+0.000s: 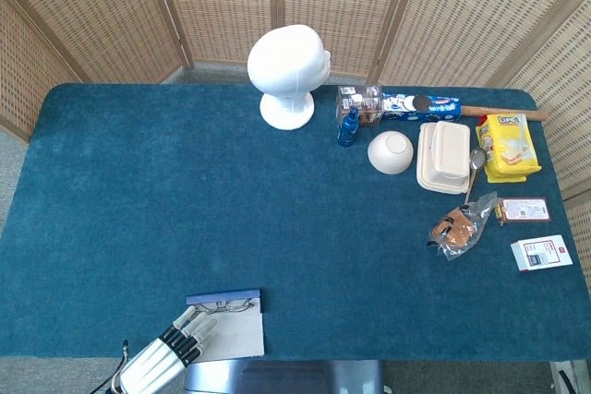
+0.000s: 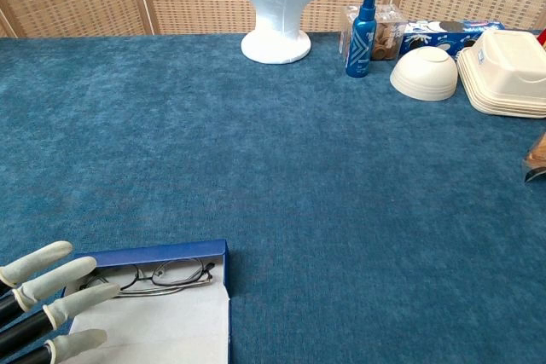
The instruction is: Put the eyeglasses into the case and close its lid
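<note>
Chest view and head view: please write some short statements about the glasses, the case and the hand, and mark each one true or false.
1. The eyeglasses lie inside the open blue case. True.
2. The case lid is closed. False: the case is open, and its white inside shows.
3. The left hand is at the left side of the case, with fingers spread. True.
4. The left hand holds the eyeglasses. False: they lie in the case, apart from the fingers.
5. The case stands next to the white foam head. False: it is at the near table edge, far from the head.
</note>
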Motion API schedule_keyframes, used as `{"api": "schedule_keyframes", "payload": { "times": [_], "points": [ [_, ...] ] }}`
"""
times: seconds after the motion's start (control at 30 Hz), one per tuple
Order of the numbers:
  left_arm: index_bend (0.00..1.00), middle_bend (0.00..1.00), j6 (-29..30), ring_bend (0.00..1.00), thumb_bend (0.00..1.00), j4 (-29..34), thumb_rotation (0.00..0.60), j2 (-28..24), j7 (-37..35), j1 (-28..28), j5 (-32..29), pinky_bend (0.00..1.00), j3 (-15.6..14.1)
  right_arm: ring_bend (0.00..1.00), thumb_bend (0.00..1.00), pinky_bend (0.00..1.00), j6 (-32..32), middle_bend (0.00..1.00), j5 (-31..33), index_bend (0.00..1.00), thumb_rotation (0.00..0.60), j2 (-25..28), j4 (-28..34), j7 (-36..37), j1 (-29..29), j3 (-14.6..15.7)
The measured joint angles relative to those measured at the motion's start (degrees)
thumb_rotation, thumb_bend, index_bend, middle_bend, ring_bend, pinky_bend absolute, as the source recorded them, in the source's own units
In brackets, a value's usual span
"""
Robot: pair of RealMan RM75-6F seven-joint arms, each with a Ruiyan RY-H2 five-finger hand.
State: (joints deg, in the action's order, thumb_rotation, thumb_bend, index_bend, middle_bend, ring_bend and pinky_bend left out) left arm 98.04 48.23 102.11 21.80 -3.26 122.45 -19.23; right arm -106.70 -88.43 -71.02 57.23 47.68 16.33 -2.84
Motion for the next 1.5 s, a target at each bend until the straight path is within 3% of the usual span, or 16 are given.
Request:
{"api": "schedule_keyframes", "payload": {
  "times": [1.5],
  "points": [
    [0.26, 0.10, -0.1, 0.00, 0.34, 2.1, 0.600, 4.6, -7.4, 0.5, -7.0, 0.00, 4.2, 0.00, 0.24, 0.19, 0.5, 0.17, 0.6, 0.00, 0.474, -0.2, -1.4, 1.1, 1.0, -0.5]
  ]
}}
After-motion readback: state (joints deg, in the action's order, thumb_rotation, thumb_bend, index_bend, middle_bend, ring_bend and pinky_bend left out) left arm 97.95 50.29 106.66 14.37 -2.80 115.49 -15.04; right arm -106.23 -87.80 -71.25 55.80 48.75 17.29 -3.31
